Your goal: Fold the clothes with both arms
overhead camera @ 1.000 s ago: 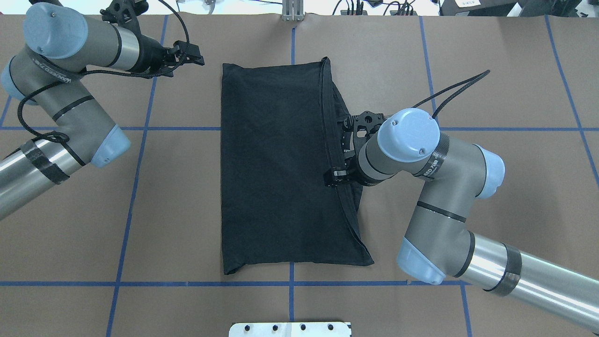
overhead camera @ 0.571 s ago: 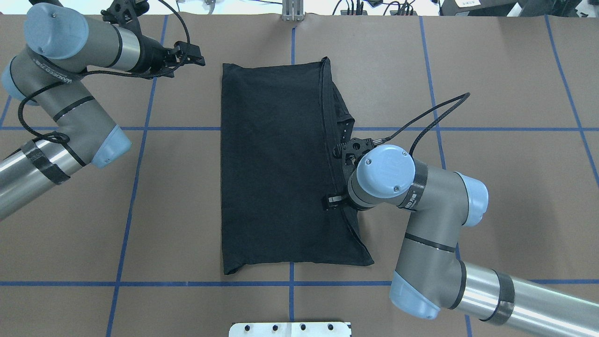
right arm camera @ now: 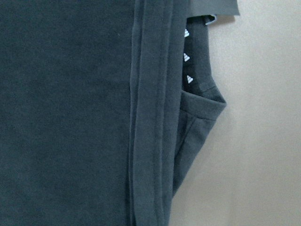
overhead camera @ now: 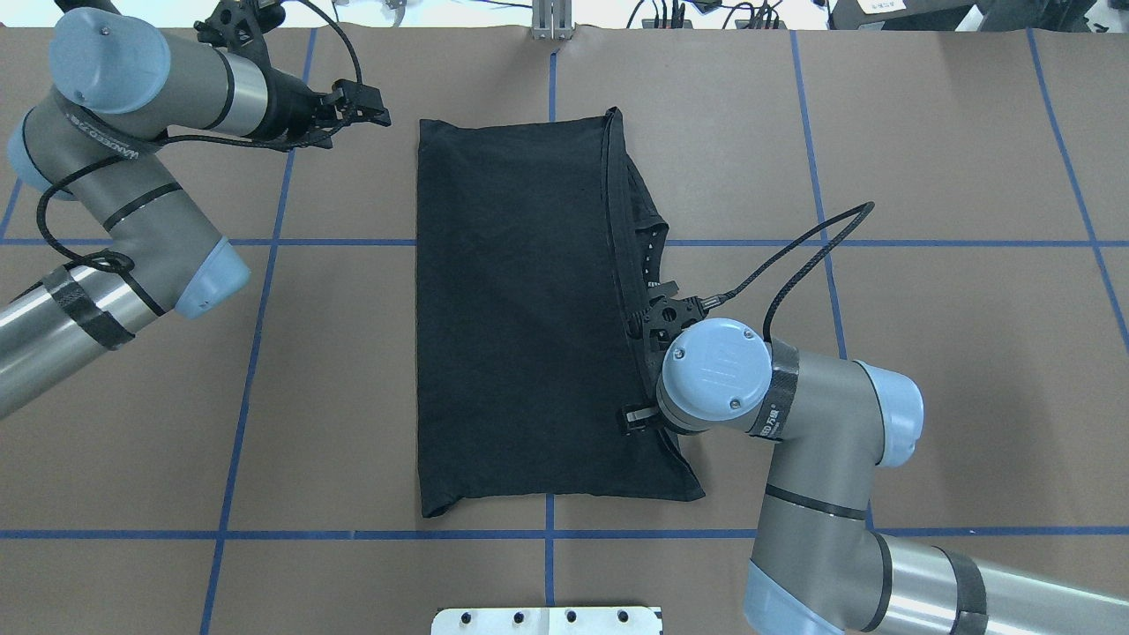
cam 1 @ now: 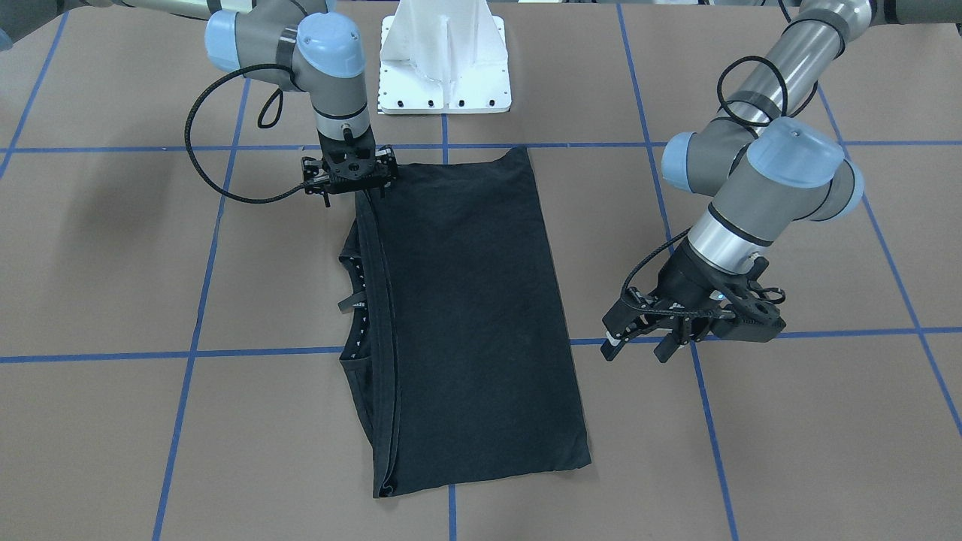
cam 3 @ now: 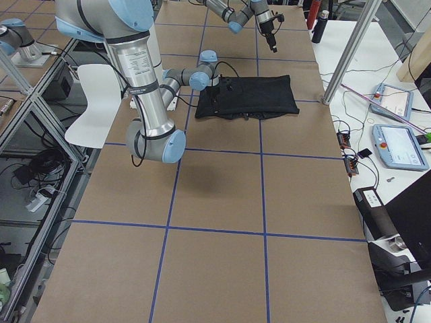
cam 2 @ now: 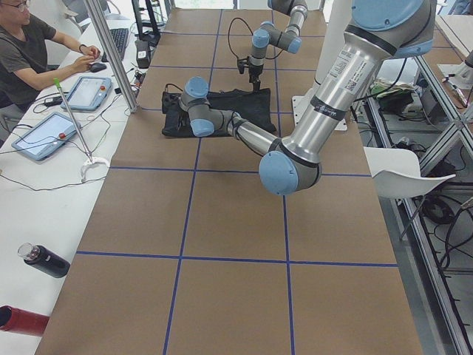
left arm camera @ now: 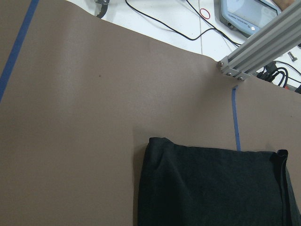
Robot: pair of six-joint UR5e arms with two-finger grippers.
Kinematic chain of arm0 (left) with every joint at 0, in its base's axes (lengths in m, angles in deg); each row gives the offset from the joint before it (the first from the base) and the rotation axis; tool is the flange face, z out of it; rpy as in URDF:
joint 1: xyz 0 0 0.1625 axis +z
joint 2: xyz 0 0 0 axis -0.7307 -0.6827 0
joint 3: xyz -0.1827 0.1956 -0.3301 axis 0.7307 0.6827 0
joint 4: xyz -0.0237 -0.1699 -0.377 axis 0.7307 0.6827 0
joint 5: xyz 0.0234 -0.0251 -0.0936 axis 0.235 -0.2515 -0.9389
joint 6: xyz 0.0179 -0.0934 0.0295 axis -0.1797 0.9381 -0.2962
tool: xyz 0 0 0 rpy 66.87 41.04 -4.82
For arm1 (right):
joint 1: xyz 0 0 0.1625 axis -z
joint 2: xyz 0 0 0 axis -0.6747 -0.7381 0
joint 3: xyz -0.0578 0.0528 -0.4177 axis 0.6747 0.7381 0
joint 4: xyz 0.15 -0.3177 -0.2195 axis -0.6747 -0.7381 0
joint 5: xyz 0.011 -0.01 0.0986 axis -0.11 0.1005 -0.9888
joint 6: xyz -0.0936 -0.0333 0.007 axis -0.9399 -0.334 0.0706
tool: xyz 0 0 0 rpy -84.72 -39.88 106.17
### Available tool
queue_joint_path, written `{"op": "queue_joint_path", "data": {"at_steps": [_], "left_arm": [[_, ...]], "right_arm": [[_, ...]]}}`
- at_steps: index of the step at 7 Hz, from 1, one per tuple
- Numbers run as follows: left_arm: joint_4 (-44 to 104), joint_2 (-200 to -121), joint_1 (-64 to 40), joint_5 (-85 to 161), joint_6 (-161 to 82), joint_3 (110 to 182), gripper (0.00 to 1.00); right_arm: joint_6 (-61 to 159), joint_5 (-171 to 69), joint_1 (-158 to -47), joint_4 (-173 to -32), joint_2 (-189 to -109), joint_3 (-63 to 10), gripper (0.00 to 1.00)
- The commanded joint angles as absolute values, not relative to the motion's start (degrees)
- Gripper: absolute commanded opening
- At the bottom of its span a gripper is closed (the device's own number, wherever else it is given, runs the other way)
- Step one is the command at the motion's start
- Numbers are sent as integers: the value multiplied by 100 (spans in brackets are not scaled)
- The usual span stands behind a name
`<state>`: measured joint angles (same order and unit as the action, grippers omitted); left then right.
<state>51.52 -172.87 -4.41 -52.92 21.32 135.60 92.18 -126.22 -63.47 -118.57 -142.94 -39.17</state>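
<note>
T-shirt (overhead camera: 512, 317): lies flat on the table (overhead camera: 926, 132) just in front of the white base (cam 1: 443, 68), as a long narrow panel running straight away from it, plain black side up.
Loose part: the collar (right arm camera: 195, 70) pokes out past the doubled long edge (right arm camera: 150, 117), on the base's right-hand side.
Right gripper (cam 1: 353, 184): points down over that long edge, at the end of the shirt nearer the base. Its jaws are apart; no cloth hangs from them.
Left gripper (cam 1: 639, 347): hangs beside the shirt's corner farthest from the base, on its left-hand side, jaws apart and empty.
Step in hand: the lengthwise folds look done, and a crosswise fold seems left.
Next move: probably each gripper must go down to a corner and pinch every layer there, so the stack does not slide apart.
Containers: none seen; the shirt rests directly on the table.
</note>
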Motion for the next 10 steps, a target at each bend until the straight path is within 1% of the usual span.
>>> {"op": "queue_joint_path", "data": {"at_steps": [1,10], "left_arm": [[5152,-17287,-429,-5293,2133,13553,100],[5152,-17296,-376,-5293,2273,13553,100]], "right_arm": [[9133,-12610,-6274,-11871,-14355,-3897,100],[8835,-12663,-6387,-11888,-14469,-3862,100]]}}
